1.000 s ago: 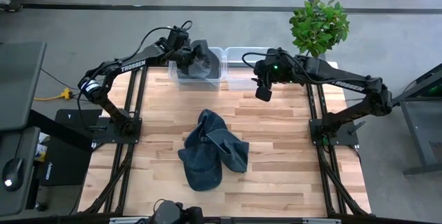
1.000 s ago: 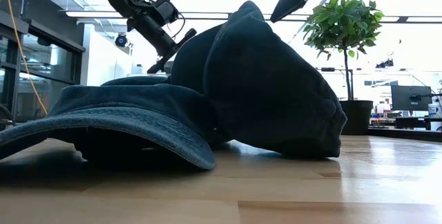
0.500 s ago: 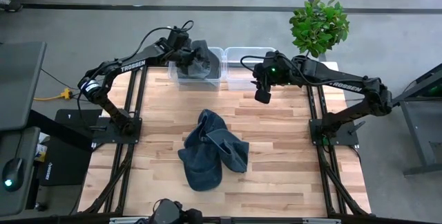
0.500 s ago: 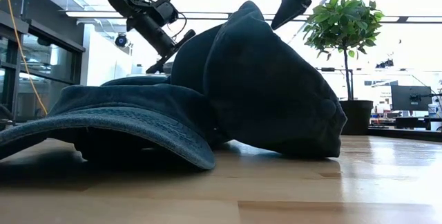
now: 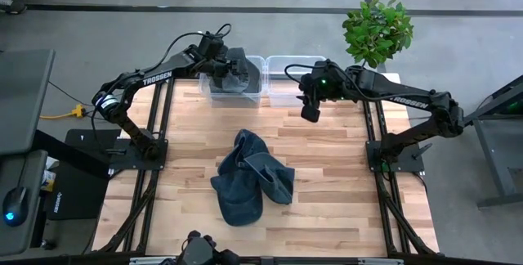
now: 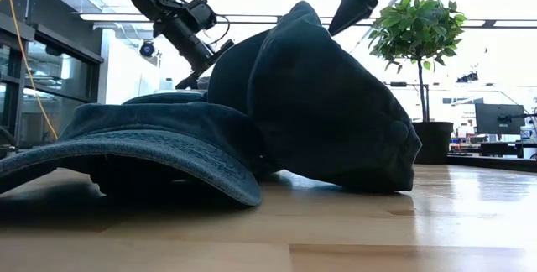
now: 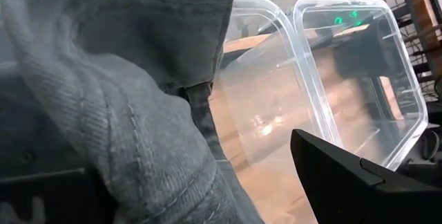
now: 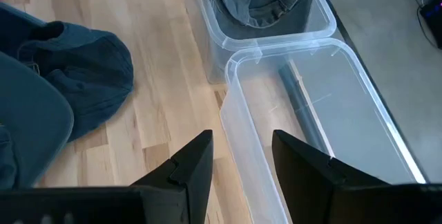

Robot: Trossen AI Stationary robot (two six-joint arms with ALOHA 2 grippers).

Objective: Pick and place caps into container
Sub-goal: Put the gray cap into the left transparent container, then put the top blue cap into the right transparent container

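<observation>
A faded grey-blue cap (image 5: 243, 67) lies crumpled in the left clear container (image 5: 255, 93) at the table's far edge. My left gripper (image 5: 229, 69) hangs over it, open, with the cap's cloth (image 7: 124, 113) bulging between its fingers. Darker blue caps (image 5: 245, 175) lie piled mid-table, one resting on its brim (image 6: 143, 142). My right gripper (image 8: 242, 148) is open and holds nothing. It hovers above the near rim of the right clear container (image 8: 238, 65). My left gripper slants down into the left container from the table's left. One finger (image 7: 345, 182) stands clear of the grey cap, with bare container wall between them. The cloth covers the other finger (image 7: 41, 196), so I cannot tell whether it touches the cap.
The two clear containers stand side by side at the far edge, and the right one (image 5: 286, 67) holds nothing. A potted plant (image 5: 377, 29) stands beyond the table's far right corner. Bare wood lies around the pile of caps.
My left gripper has rolled a little about its own axis while staying over the left container. The cap in the container and the pile on the table have kept their places.
</observation>
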